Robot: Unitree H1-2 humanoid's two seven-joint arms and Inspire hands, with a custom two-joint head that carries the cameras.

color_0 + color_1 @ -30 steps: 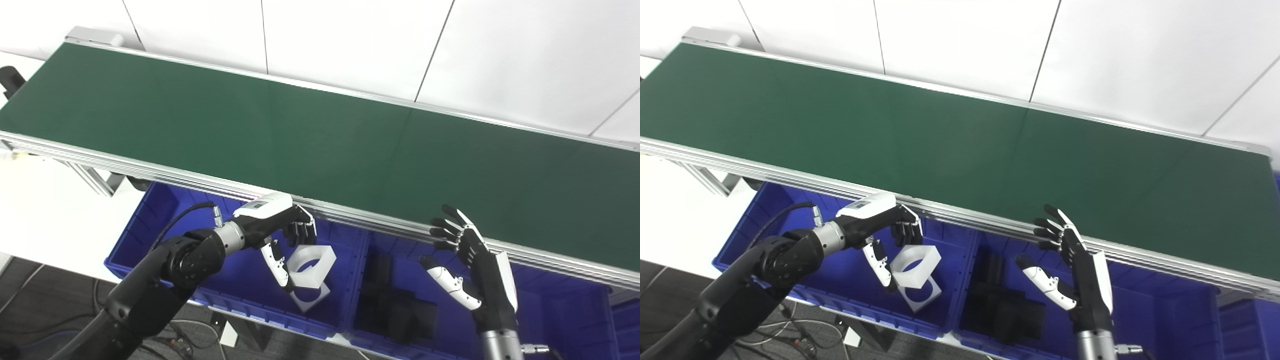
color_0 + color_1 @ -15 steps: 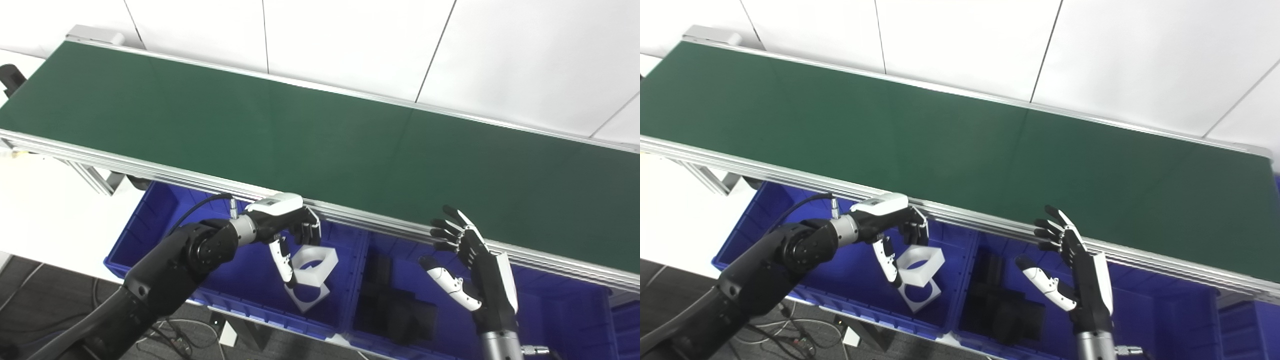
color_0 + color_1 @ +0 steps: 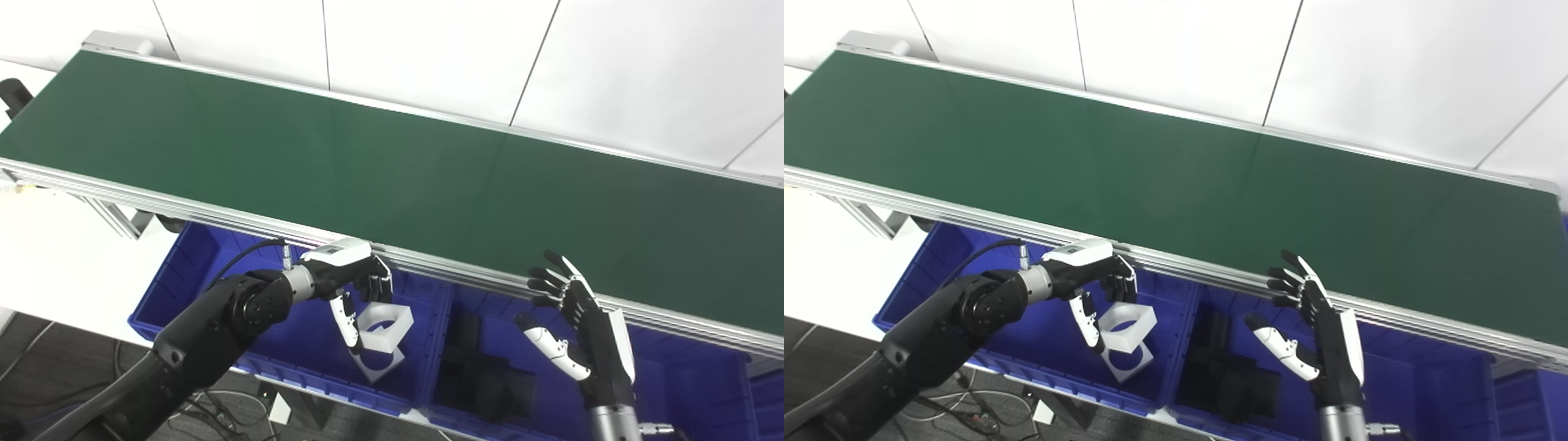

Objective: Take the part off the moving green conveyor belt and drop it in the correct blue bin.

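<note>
The green conveyor belt [image 3: 392,165] carries no part. My left hand [image 3: 355,285] hangs just below the belt's near rail, inside the left blue bin [image 3: 184,288]. Its curled fingers and downward thumb close on a white ring-shaped part [image 3: 386,321], which sits tilted low in the bin over a flat white part [image 3: 376,364]. My right hand [image 3: 576,318] is open, fingers spread and pointing up, in front of the rail over the middle blue bin [image 3: 441,343].
The middle bin holds several black parts [image 3: 484,383]. A third blue bin [image 3: 692,386] lies further right. The belt's aluminium rail [image 3: 465,275] runs right above both hands. Cables [image 3: 208,410] lie on the floor below the bins.
My left hand has shifted a little to the right along the rail, and the white ring part has moved slightly right with it. The right hand has stayed where it was.
</note>
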